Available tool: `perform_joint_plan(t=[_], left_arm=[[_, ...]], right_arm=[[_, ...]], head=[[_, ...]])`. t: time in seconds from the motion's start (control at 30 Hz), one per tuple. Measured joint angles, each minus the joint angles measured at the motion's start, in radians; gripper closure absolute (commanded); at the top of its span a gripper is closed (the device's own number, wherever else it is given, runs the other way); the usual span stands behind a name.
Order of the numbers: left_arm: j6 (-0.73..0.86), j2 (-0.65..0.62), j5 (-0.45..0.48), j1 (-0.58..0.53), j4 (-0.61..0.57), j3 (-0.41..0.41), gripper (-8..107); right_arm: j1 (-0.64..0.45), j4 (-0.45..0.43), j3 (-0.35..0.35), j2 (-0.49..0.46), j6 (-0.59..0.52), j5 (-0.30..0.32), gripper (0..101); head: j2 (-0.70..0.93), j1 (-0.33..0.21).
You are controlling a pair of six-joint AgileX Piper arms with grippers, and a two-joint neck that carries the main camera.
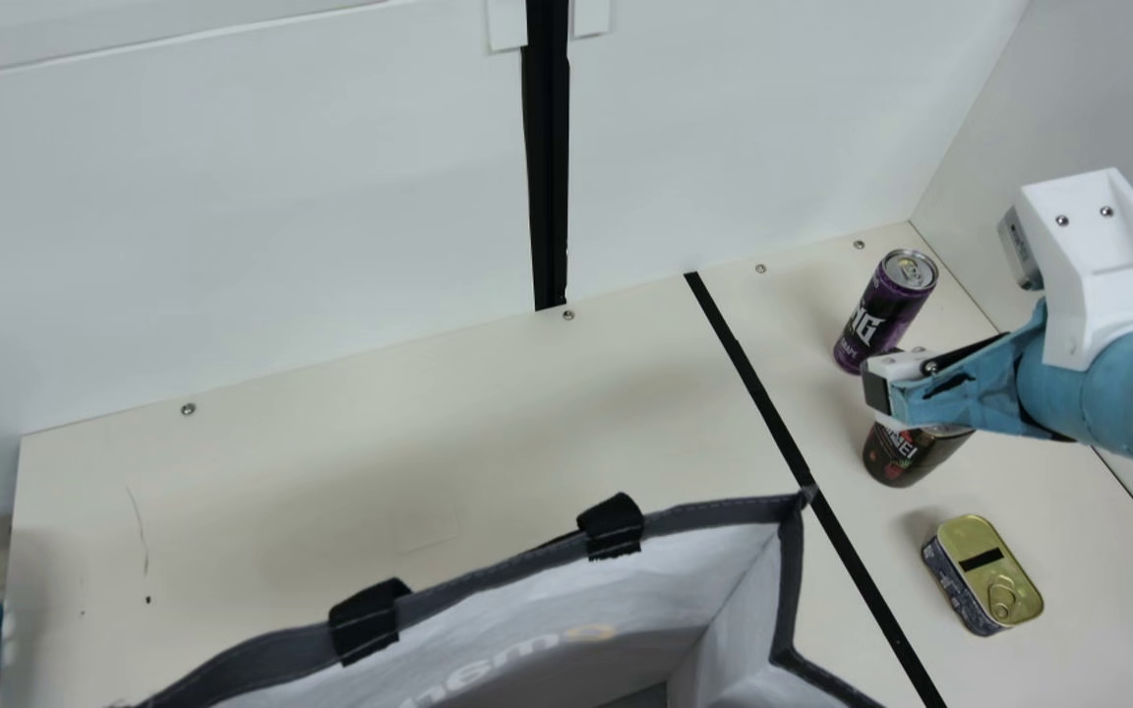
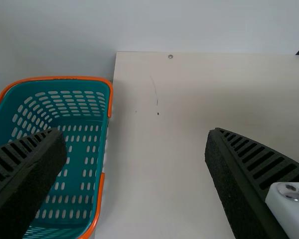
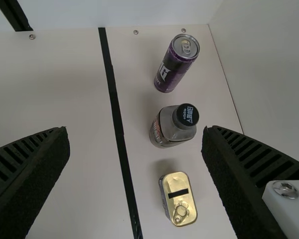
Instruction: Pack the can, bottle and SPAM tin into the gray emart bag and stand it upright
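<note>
moderately bright, lit softly and diffusely over the cream table (image 1: 429,433). shaded faintly left of the purple can (image 1: 886,310), more distinctly just beyond the tin (image 1: 984,575), toward the left. dimming inside the gray bag (image 1: 714,513). glinting in small spots on the far-edge screws (image 1: 568,315). darkened broadly near the far wall (image 1: 232,216).

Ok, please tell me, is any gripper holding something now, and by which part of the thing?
Nothing is held: the left gripper and the right gripper are both open and empty.
</note>
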Motion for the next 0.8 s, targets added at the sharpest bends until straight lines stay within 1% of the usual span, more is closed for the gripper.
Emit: perform_joint_plan(t=[0.4, 0.57, 0.8], left_arm=[[0.0, 0.002, -0.005, -0.004, 0.002, -0.011, 9], [0.0, 0.016, -0.006, -0.011, 0.013, -0.044, 9], [-0.01, 0.055, -0.016, -0.034, 0.032, -0.111, 9]], right_arm=[[0.0, 0.0, 0.0, 0.0, 0.0, 0.0, 6], [0.0, 0.0, 0.0, 0.0, 0.0, 0.0, 6], [0.0, 0.0, 0.0, 0.0, 0.0, 0.0, 6]], head=[[-0.002, 0.0], [0.0, 0.0], [0.0, 0.0]])
